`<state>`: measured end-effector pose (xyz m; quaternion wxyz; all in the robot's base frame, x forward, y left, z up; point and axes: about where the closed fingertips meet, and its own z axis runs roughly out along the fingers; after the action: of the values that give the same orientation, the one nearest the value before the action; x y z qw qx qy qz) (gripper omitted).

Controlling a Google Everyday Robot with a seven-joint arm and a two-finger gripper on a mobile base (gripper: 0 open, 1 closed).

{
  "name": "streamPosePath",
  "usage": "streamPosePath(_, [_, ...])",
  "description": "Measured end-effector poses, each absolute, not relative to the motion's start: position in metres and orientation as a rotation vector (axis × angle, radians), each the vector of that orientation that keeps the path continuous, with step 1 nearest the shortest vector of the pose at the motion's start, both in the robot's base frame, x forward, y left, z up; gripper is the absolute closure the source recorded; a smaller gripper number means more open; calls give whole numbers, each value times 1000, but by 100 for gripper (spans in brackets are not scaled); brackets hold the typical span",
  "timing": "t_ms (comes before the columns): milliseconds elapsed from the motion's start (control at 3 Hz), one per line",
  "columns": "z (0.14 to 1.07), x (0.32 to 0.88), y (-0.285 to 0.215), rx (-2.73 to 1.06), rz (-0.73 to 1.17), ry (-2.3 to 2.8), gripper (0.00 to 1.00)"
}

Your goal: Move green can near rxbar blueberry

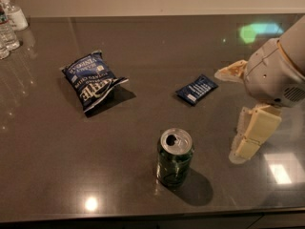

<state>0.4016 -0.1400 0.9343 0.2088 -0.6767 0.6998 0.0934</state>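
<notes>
**Claw (228, 114) spread wide, holding nothing, off to the right of the can**

- Claw: at the right edge of view, right of the can (175, 159) and slightly farther back over the counter. Two pale fingers stand well apart. One tan finger (231, 72) points left, toward the space behind the can. The other, a cream blocky finger (252, 132), hangs down, with its tip well above the counter surface. Nothing sits between them. The rounded white arm housing is behind the fingers.
- Can: dark green, upright, silver top with the tab opening showing. It stands alone near the front edge of the dark glossy counter (143, 42) and casts a shadow to its right. It is clear of the claw, not touching it.
- Snack bar (196, 89): small flat dark blue wrapper with white print, lying behind the can and a little right of it, well apart. It is angled on the counter. The tan finger's tip is just right of it; they do not touch.
- Chip bag (93, 80): larger, puffy, dark blue, behind the can and far to its left.
- Clear bottles (8, 30): far back-left corner, the farthest items from the can.
</notes>
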Motion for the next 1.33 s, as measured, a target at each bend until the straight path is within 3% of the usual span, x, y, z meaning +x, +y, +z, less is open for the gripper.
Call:
streamPosePath(667, [912, 368, -87, -1904, 608, 1764, 0])
streamPosePath(1333, [894, 352, -60, -1923, 712, 1679, 0])
